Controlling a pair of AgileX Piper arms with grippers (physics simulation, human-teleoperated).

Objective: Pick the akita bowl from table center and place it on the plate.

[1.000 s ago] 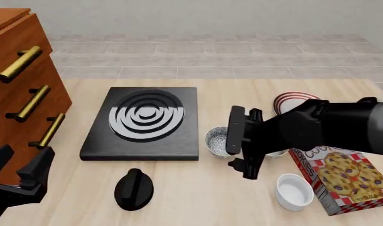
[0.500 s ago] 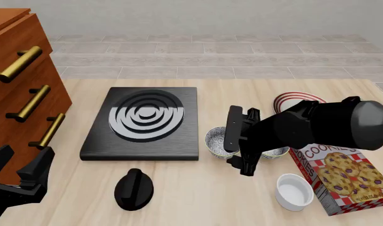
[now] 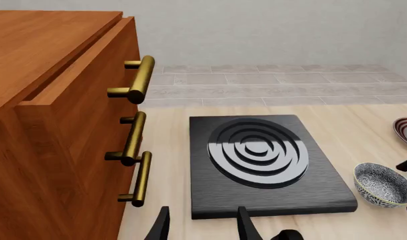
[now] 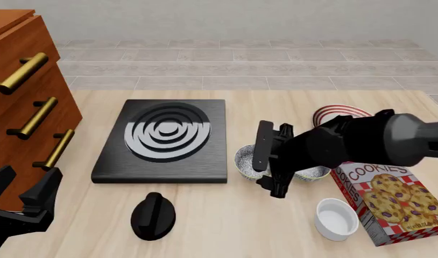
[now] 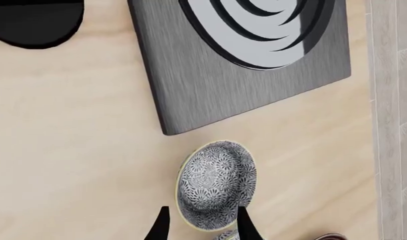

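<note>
The tabletop [image 4: 226,220] carried a wooden drawer cabinet [image 4: 25,107] at the left, a black hob slab with grey rings [image 4: 165,140] near the middle, and a cookie box [image 4: 391,201] at the right. The right arm [image 4: 362,142] had come lower and further left over the past second, so that its right gripper [image 4: 266,164] now stood right over the akita bowl [image 4: 248,161], which sat at table center just beside the hob's near right corner, with its twin bowl [image 4: 311,173] mostly hidden behind the arm. In the right wrist view the two fingertips [image 5: 160,227] straddled the bowl's rim, spread narrowly and holding nothing; this reads as the final descent before a rim grasp. The plate [image 4: 337,114] with red stripes lay beyond the arm, partly covered, so the lift and carry remained undone. The left gripper [image 4: 25,207] sat idle near the cabinet, spread apart and empty. A black knob [image 4: 153,215] and a white ramekin [image 4: 336,217] lay nearer the camera.
</note>
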